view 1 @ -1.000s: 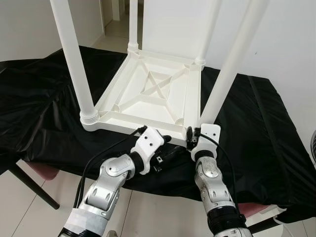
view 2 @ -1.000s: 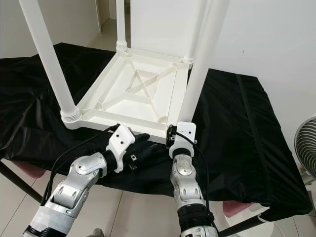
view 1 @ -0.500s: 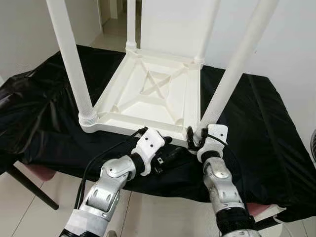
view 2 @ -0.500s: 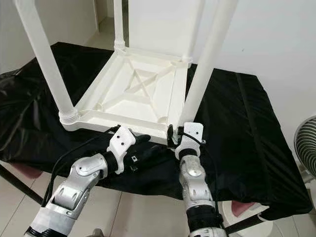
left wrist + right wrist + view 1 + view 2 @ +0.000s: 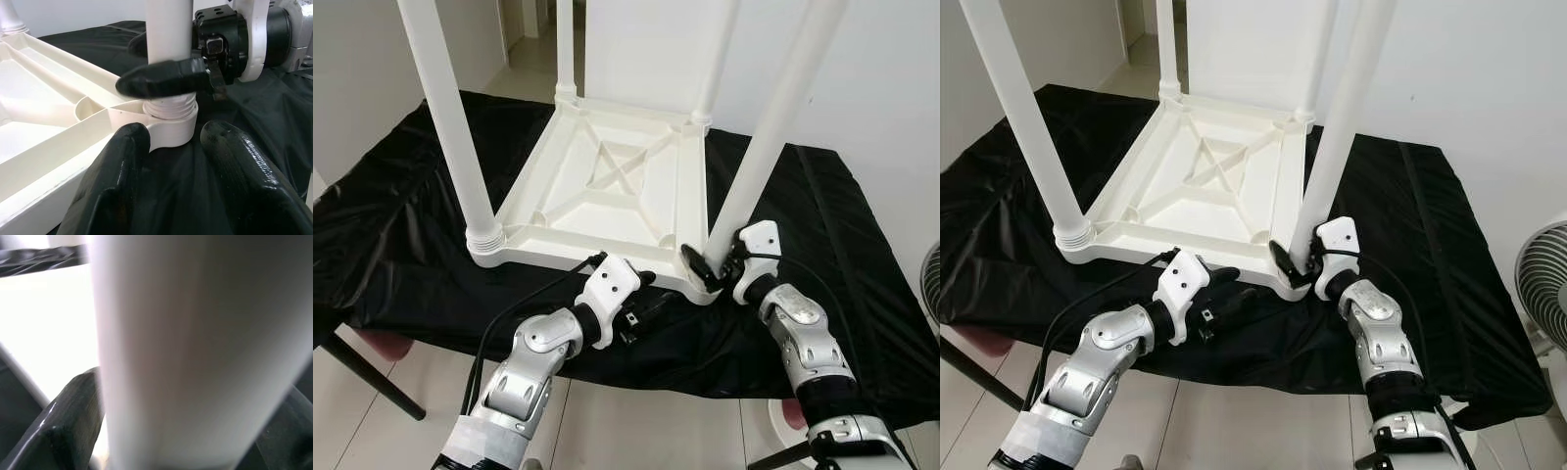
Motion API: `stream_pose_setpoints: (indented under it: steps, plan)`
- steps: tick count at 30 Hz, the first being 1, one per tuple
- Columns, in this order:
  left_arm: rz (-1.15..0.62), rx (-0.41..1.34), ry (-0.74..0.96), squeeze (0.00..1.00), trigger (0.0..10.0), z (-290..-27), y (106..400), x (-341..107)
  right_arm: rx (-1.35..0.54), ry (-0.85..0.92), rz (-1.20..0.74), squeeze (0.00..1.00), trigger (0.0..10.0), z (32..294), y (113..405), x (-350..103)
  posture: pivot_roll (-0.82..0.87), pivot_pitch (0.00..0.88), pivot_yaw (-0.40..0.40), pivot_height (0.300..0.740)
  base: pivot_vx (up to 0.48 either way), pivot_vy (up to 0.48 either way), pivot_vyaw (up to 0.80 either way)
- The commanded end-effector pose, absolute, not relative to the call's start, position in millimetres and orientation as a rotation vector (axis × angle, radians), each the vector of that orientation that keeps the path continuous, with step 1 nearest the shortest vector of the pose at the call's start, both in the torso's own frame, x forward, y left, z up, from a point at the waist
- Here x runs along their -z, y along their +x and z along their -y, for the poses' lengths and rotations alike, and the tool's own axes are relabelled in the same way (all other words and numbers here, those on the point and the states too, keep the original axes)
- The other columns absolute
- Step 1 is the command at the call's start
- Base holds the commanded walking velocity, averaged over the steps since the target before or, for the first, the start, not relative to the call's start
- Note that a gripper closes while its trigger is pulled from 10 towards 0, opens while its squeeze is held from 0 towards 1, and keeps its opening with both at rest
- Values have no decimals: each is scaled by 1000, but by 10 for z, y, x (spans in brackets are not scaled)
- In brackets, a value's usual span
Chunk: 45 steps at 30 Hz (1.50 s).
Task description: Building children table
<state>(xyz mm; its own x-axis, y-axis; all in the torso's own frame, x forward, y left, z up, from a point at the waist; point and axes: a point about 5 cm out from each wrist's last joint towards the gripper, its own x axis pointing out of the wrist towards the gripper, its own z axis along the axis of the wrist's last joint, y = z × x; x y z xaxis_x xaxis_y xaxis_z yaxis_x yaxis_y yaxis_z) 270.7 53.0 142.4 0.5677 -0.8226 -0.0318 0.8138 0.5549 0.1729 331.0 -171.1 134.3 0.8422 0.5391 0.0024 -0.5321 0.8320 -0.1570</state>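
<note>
A white plastic children's table [image 5: 607, 186] lies upside down on a black cloth [image 5: 391, 235], its legs pointing up. My right gripper [image 5: 715, 264] is shut on the near right leg [image 5: 773, 117] just above its threaded socket [image 5: 171, 125]. One black finger [image 5: 161, 81] crosses the front of that leg and the other is behind it. In the right wrist view the leg [image 5: 195, 352] sits between the fingers [image 5: 68, 416]. My left gripper [image 5: 651, 304] is held open above the cloth at the table's front edge, its fingers [image 5: 117, 166] pointing at that corner without touching it.
The near left leg [image 5: 450, 108] and two far legs stand upright in their sockets. The cloth-covered work surface ends close in front of me, with tiled floor below. A fan [image 5: 1542, 284] stands at the right, and a dark furniture leg [image 5: 362, 367] slants at the lower left.
My right arm swung out to the right, and its gripper went from the front of the corner to round the near right leg. The left gripper stayed put.
</note>
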Motion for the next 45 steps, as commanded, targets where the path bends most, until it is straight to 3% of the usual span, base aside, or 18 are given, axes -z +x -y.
stream_pose_setpoints:
  steps: [1,8,9,11,12,30,31,32,39,40,45]
  plan:
    - [54,949,176,0,10000,-518,2713,-1420,-606,-154,33,0,10000,1670,3324,-1326,111,17,-71,740,0,0,0]
    - [60,942,176,0,10000,-528,2731,-1438,-738,-148,-1,0,10000,1612,3419,-1315,120,13,-71,740,0,0,0]
    - [60,940,177,0,10000,-533,2735,-1440,-748,-150,-4,0,4353,1604,3429,-1310,122,12,-69,740,0,0,0]
    - [61,939,178,0,10000,-536,2737,-1441,-760,-151,-4,0,4353,1601,3437,-1305,122,12,-69,740,0,0,0]
    - [61,938,179,0,10000,-539,2738,-1443,-778,-155,-9,0,0,1597,3443,-1289,124,13,-69,740,0,0,0]
    - [62,942,173,0,10000,-522,2723,-1445,-766,-137,-8,0,0,1710,3435,-1230,114,24,-73,740,0,0,0]
    - [62,942,174,0,10000,-520,2721,-1443,-755,-132,-11,0,3686,1719,3435,-1224,116,25,-76,740,0,0,0]
    - [62,940,174,0,10000,-523,2722,-1442,-727,-116,-5,0,10000,1731,3435,-1227,117,27,-77,740,0,0,0]
    - [59,934,173,0,10000,-531,2711,-1435,-585,-115,14,0,10000,1739,3416,-1197,122,33,-84,740,0,0,0]
    - [56,931,171,0,10000,-540,2709,-1430,-478,-120,1,0,10000,1695,3390,-1160,118,37,-82,740,0,0,0]
    - [54,930,170,0,10000,-545,2708,-1427,-430,-117,-3,0,10000,1665,3372,-1145,118,37,-82,740,0,0,0]
